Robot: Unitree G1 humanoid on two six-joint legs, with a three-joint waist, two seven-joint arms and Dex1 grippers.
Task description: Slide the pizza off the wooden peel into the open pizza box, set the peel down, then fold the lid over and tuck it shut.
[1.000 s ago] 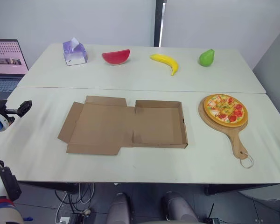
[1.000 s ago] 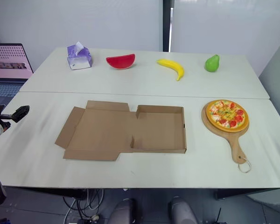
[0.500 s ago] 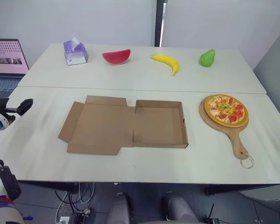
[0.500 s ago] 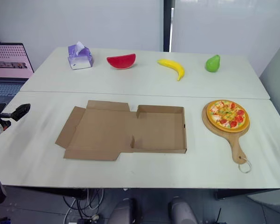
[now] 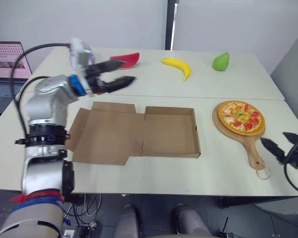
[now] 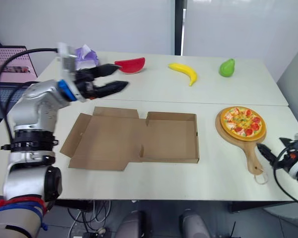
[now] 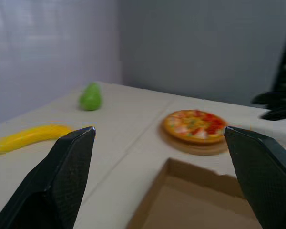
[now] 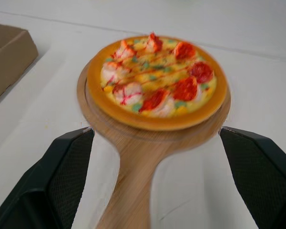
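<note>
Left eye view: wooden peel (image 5: 249, 146) lies on the table (image 5: 159, 173), right of the pizza box (image 5: 170, 133). Long axis runs near-to-far, a little slanted. Round head is on the far side; handle points at the near edge and slightly right, ending in a cord loop (image 5: 262, 172). Pizza (image 5: 240, 117) sits centred on the head.

Box tray is open, with the lid (image 5: 107, 135) flat out to its left. A bare strip of table separates tray wall and peel. Peel is near the table's right edge.

Right claw (image 5: 279, 141) is low at the handle's end, spread wide and empty. Right wrist view shows the handle running up between its fingers.

Left claw (image 5: 126, 70) is raised over the far half of the table, parted, holding nothing, near the watermelon slice (image 5: 129, 57). Banana (image 5: 177, 66) and pear (image 5: 220, 61) lie along the far side.

Screen (image 5: 7, 59) sits off the left; writing too small to read.
</note>
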